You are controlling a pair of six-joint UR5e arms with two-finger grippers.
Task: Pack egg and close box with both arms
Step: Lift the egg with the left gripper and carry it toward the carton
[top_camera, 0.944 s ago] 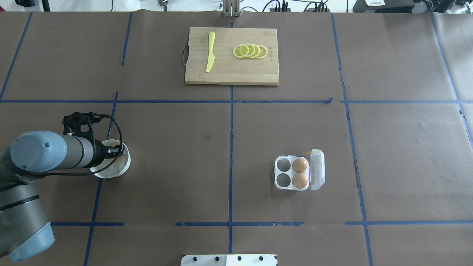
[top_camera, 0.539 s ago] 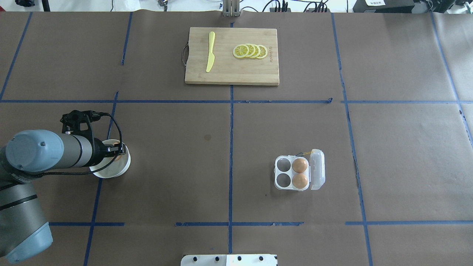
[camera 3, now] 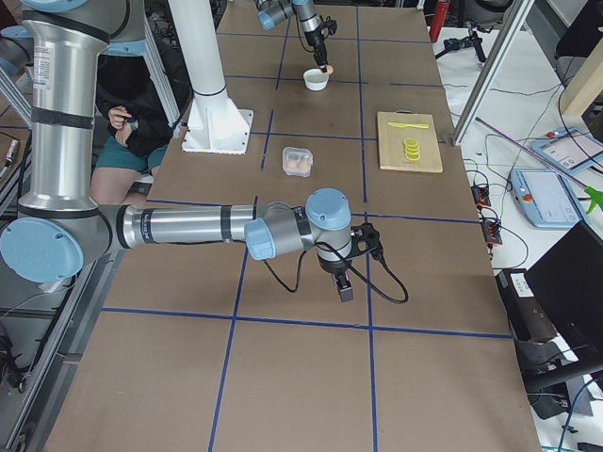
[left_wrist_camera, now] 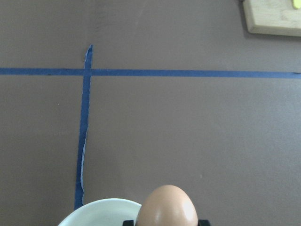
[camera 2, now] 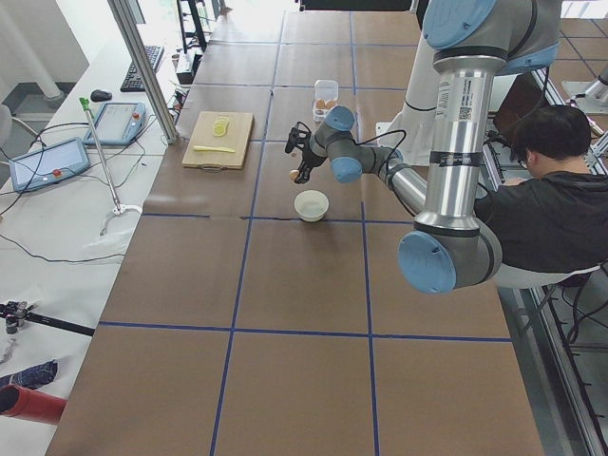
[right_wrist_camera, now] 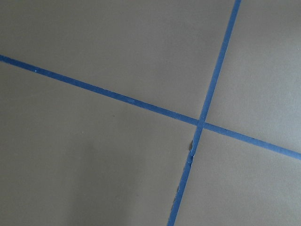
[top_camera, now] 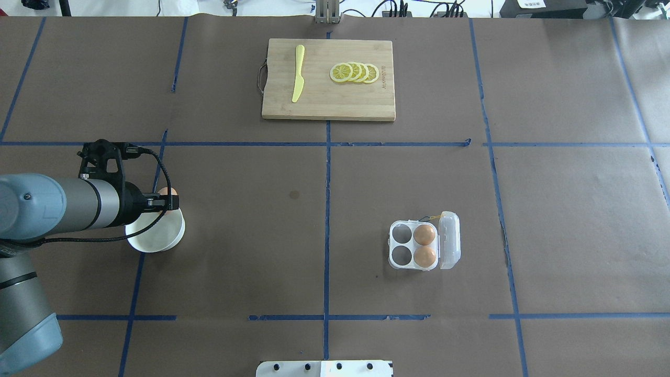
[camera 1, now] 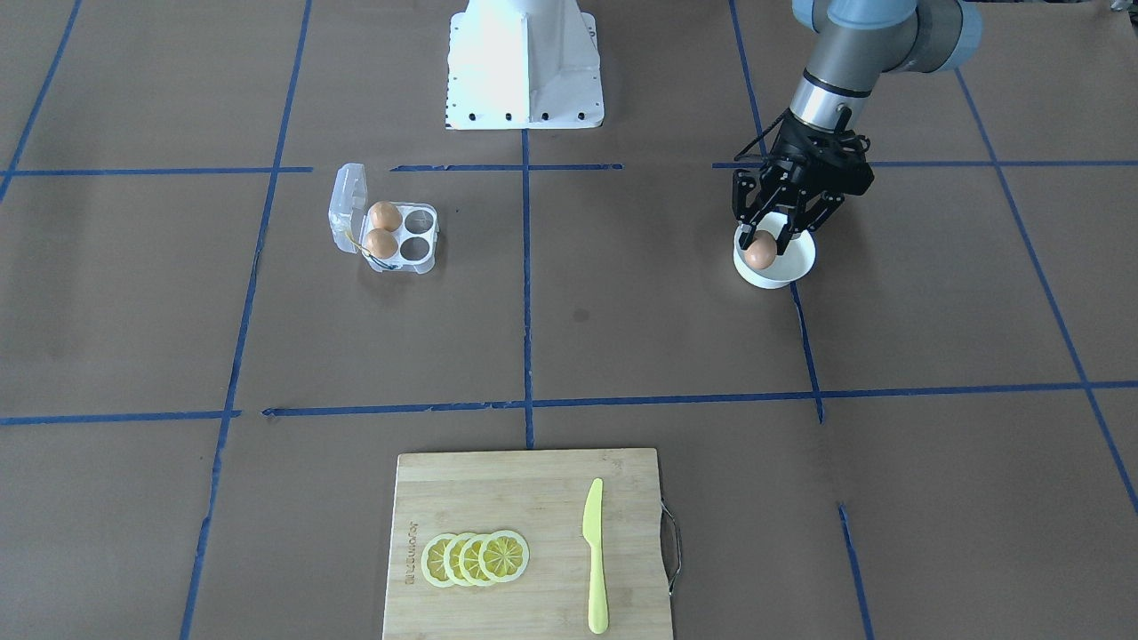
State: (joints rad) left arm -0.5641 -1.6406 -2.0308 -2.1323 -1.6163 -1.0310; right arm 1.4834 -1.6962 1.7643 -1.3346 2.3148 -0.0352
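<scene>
**Egg gripped over the bowl, box well off to the right**

The left fingers [camera 1: 740,206] are closed narrowly on the egg [camera 1: 760,252], pinching it from both sides. It hangs clear above the far rim of the white bowl [camera 1: 793,268], which sits on the counter [camera 1: 622,311] directly beneath the fingertips.

Well apart, to these fingers' right and a little nearer the robot, stands the box [camera 1: 412,250]. Its lid [camera 1: 347,200] is swung open on the side away from the fingers. Two other eggs [camera 1: 384,215] fill the cells against the lid, and the two vacant cells face the fingers. Between fingers and box lies brown counter crossed by a blue tape line [camera 1: 524,293].

Ahead and to the right, at the counter's far edge, a cutting board [camera 1: 551,498] carries a yellow knife [camera 1: 594,556] and lemon slices [camera 1: 476,558].

The right fingers [camera 3: 345,292] hover high over bare counter, far from the box. I cannot tell whether they are wide or narrow.
</scene>
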